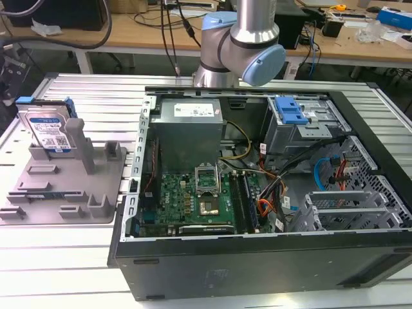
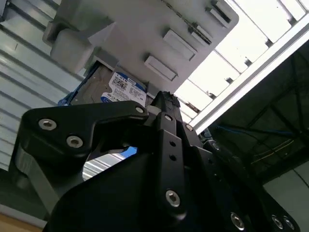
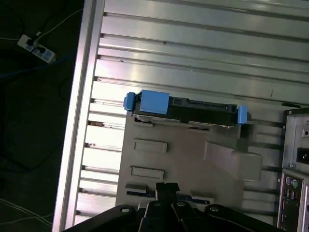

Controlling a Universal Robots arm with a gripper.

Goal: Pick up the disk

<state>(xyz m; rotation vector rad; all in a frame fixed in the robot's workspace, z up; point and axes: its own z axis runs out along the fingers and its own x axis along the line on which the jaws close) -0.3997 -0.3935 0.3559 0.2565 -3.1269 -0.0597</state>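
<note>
Ribbed aluminium desk (image 1: pixel 84 90) under bright light; behind it, wooden workbenches (image 1: pixel 360 50) strewn with cables; below, dark floor (image 3: pixel 29 145) with a white power strip (image 3: pixel 36 48).

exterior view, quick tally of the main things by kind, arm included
disk: 1
grey tray: 1
open computer case: 1
robot arm: 1
total: 4
</note>
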